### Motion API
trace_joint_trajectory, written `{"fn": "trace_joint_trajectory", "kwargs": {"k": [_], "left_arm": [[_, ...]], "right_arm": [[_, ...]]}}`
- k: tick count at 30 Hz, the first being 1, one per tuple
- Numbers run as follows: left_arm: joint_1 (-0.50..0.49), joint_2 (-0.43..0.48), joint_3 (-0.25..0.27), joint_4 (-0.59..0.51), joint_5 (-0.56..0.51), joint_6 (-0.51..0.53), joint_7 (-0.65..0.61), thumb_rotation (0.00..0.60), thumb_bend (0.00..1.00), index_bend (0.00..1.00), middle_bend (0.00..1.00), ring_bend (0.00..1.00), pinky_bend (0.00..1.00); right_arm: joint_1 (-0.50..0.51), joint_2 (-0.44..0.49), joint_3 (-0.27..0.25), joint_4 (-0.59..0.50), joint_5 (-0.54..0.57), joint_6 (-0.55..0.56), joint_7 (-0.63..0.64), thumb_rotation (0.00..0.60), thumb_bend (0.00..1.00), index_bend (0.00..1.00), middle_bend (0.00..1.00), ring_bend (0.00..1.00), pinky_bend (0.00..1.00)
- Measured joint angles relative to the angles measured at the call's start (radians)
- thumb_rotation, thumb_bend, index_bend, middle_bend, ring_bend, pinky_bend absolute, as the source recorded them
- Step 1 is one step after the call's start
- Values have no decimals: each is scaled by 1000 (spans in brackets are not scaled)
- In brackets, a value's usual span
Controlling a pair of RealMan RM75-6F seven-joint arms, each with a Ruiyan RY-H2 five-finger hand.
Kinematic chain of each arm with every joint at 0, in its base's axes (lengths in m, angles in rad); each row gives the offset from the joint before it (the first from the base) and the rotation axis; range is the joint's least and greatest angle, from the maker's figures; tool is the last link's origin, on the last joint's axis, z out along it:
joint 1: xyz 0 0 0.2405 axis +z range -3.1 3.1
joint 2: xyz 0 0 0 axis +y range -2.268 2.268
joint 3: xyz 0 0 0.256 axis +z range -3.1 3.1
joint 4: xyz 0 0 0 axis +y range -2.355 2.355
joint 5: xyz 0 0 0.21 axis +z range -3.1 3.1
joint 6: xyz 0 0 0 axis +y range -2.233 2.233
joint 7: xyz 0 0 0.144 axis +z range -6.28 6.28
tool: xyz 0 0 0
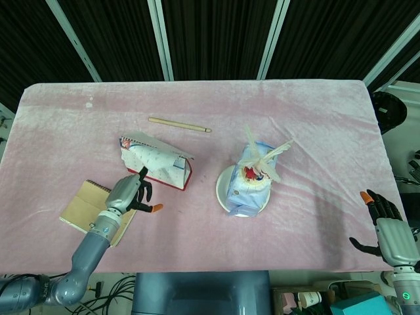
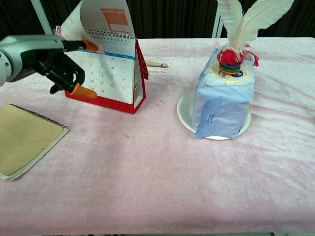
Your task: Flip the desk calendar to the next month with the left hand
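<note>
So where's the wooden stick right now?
In the head view the wooden stick lies on the pink cloth behind the desk calendar, left of centre; the chest view shows only its tip.

Calendar point(image 2: 115, 73) is seen upright on pink cloth point(image 2: 157, 177); its top page point(image 2: 101, 19) is raised above the spiral. Left hand point(image 2: 51, 61) is held in front of it, one fingertip point(image 2: 91, 45) touching the page's lower edge. Notebook point(image 2: 24, 140) is laid at left. Wrapped box point(image 2: 224, 98) with feathers point(image 2: 251, 19) is set on plate point(image 2: 186, 115). Stick point(image 2: 156, 64) is seen behind the calendar.
</note>
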State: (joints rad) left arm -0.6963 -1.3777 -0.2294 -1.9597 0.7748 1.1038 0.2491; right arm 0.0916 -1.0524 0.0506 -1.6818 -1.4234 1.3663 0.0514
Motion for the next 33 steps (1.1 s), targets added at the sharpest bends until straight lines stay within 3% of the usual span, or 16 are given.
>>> {"fn": "trace_joint_trajectory", "kwargs": {"k": [7, 10, 14, 16, 19, 21, 27, 33], "left_arm": [[7, -1, 23, 32, 316, 135, 100, 600, 169, 170, 540, 544, 595], [-7, 1, 21, 76, 391, 166, 169, 600, 167, 166, 506, 511, 555], [-43, 9, -1, 131, 416, 165, 233, 600, 134, 114, 346, 336, 378], [-61, 15, -10, 159, 413, 146, 263, 600, 72, 51, 231, 214, 272], [-85, 27, -20, 193, 388, 107, 311, 600, 5, 0, 74, 50, 70], [-99, 35, -24, 205, 355, 79, 340, 600, 0, 0, 16, 2, 4], [-159, 75, -34, 239, 171, -53, 443, 600, 0, 0, 0, 0, 0], [-230, 116, -31, 267, -78, -170, 538, 600, 0, 0, 0, 2, 40]], "right_arm": [[0, -1, 1, 0, 4, -2, -2, 600, 126, 0, 0, 0, 70], [1, -1, 2, 0, 8, -3, -2, 600, 126, 0, 0, 0, 70], [2, -1, 5, 1, 16, -7, -2, 600, 126, 0, 0, 0, 70], [2, -1, 5, 0, 19, -8, -3, 600, 126, 0, 0, 0, 70], [1, -2, 6, -1, 22, -8, -5, 600, 128, 0, 0, 0, 70], [1, -2, 6, -2, 24, -8, -7, 600, 131, 0, 0, 0, 70], [2, -4, 8, -5, 34, -12, -14, 600, 140, 0, 0, 0, 70], [3, -4, 12, -8, 47, -17, -18, 600, 143, 0, 0, 0, 70]]}}
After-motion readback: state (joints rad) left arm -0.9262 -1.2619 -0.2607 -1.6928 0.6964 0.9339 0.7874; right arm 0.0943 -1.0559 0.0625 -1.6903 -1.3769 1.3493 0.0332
